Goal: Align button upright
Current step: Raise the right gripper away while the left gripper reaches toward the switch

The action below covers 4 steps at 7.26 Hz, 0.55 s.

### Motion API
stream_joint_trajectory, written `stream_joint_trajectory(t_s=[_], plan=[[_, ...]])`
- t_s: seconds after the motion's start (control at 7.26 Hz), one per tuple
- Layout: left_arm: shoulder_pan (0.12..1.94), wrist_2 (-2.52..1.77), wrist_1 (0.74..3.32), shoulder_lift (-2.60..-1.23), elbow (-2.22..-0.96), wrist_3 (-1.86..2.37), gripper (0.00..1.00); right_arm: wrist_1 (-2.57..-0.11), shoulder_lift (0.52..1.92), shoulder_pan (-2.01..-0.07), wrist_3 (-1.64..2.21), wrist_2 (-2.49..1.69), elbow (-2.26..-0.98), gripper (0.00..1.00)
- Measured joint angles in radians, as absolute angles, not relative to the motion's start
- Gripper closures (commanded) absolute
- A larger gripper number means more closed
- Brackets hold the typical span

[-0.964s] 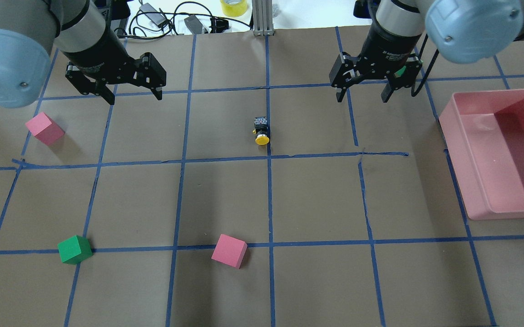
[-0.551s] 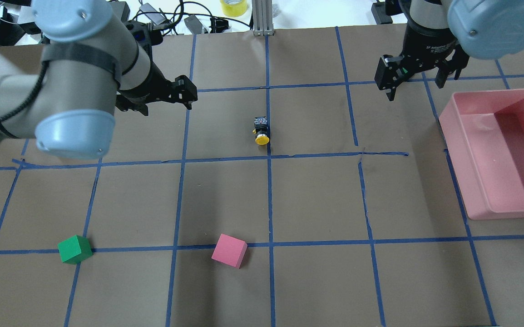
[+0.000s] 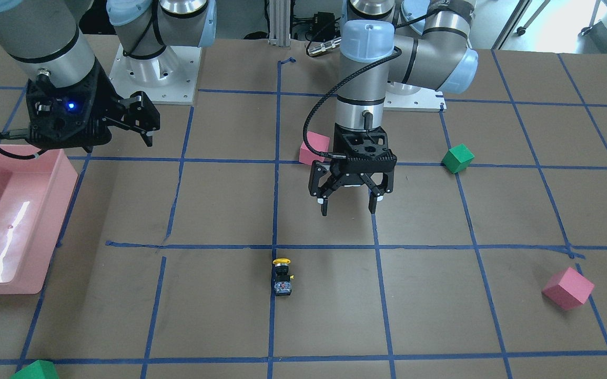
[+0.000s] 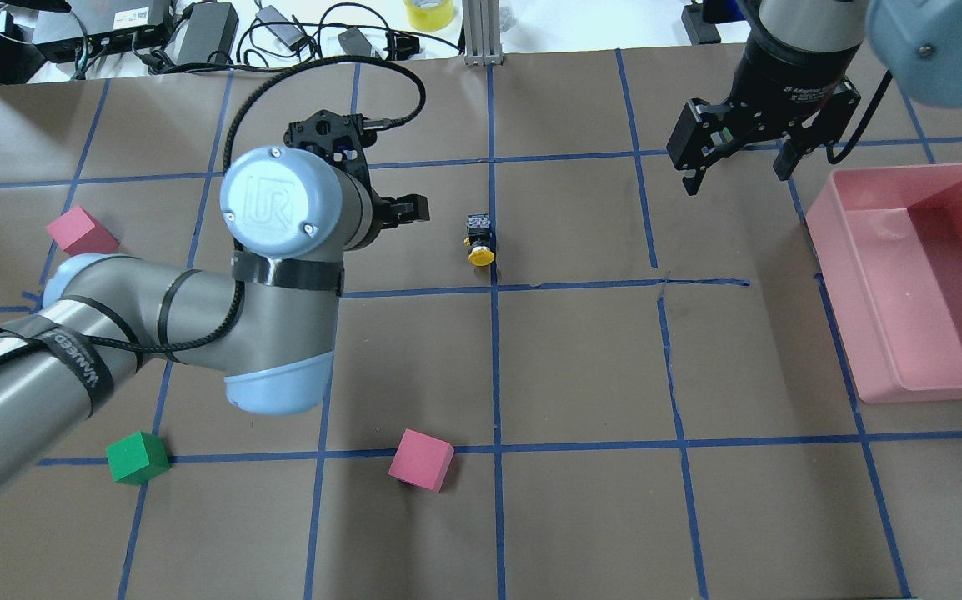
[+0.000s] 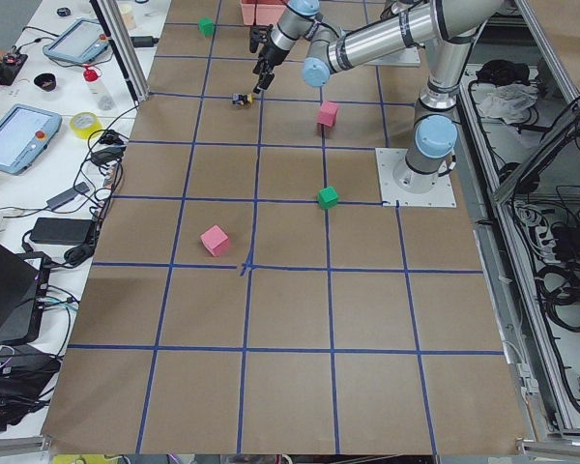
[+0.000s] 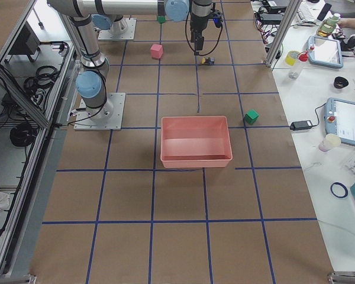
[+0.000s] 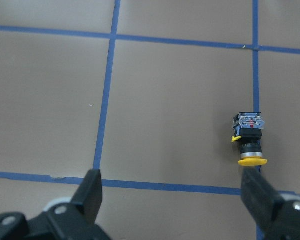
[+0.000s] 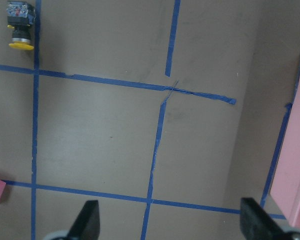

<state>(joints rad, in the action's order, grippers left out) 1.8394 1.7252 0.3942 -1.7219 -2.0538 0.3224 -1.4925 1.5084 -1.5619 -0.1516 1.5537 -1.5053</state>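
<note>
The button [image 4: 480,240] lies on its side next to a blue tape line near the table's middle, its yellow cap toward the robot. It also shows in the front view [image 3: 282,276] and both wrist views [image 7: 249,137] [image 8: 20,27]. My left gripper [image 3: 348,202] is open and empty, hanging above the table just beside the button on the robot's left. In the overhead view the arm's wrist hides most of it. My right gripper [image 4: 735,171] is open and empty, far from the button, near the bin's back corner.
A pink bin [image 4: 931,392] stands on the table's right side. Pink cubes [image 4: 81,232] [image 4: 421,460] and a green cube [image 4: 137,457] lie on the left and front. Another green cube [image 3: 35,371] lies at the far edge. Cables run along the back.
My left arm has swung in from the back left toward the button, and its gripper now hangs close beside it. My right gripper has shifted slightly near the bin. The button has not moved.
</note>
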Motion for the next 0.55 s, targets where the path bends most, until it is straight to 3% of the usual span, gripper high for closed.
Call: stream_joint_trajectory(t_s=[0.55], plan=[[1.998,1.844,0.242,-1.879,-2.092,0.520,0.12,-1.450,1.524,-1.562,-0.145,1.537,-1.506,0.00]])
